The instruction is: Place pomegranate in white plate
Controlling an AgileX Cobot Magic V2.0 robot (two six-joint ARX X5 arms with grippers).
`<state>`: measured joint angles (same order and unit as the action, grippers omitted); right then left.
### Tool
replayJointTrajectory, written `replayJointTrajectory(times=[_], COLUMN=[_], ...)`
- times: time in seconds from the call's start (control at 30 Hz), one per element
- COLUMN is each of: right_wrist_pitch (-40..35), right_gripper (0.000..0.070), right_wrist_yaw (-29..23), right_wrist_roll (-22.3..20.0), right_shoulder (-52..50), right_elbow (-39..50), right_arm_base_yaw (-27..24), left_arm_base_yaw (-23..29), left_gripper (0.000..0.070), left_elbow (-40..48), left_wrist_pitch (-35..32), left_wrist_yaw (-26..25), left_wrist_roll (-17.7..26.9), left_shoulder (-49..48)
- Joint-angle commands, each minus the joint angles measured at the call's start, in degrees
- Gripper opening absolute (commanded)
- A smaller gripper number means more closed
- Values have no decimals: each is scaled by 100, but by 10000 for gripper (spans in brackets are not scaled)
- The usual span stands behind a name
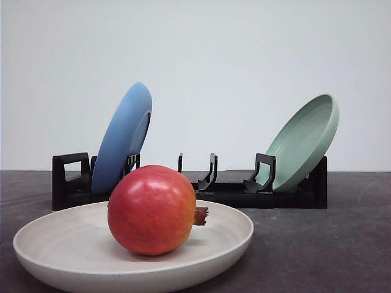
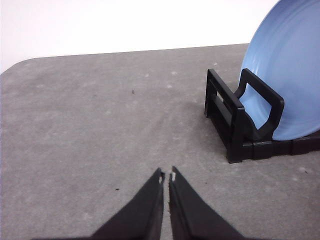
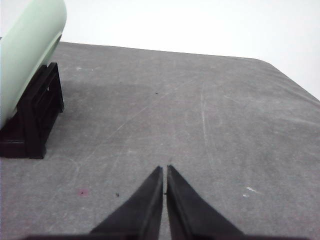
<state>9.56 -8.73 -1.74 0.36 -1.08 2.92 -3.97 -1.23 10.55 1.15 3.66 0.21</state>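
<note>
Even, soft light fills all three views, and the backdrop behind the desk (image 1: 342, 244) washes out to near white. The pomegranate (image 1: 153, 209) carries a broad, dull sheen on its upper skin and drops a faint shadow into the white plate (image 1: 55, 244). In the front view the near plate rim looks slightly soft. Both wrist views are sharp, with little shadow.
</note>
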Motion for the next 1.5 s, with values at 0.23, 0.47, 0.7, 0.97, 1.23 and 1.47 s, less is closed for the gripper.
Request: replayJointTrajectory(times=[0.23, 0.47, 0.7, 0.97, 1.23, 1.47], right_wrist_pitch=[-52, -52, -52, -52, -52, -52], right_gripper=[6, 6, 6, 6, 6, 6], right_wrist_yaw=[9, 9, 9, 9, 9, 9], right_wrist_roll=[-18, -18, -17, -17, -17, -18], right_shoulder=[-15, -15, -15, -15, -15, -15], right_elbow=[44, 44, 44, 44, 44, 44], right_arm_base_yaw=[-7, -7, -7, -7, -7, -7], left_arm_base_yaw=[4, 4, 4, 4, 4, 4], left_gripper=[0, 0, 0, 0, 0, 0], left_elbow=[57, 57, 56, 55, 57, 56], left_wrist_pitch=[15, 15, 15, 15, 15, 15], left_wrist_yaw=[2, 2, 2, 2, 2, 2], left_wrist_roll=[79, 79, 79, 79, 79, 79], left_shoulder=[-4, -4, -4, -4, -4, -4])
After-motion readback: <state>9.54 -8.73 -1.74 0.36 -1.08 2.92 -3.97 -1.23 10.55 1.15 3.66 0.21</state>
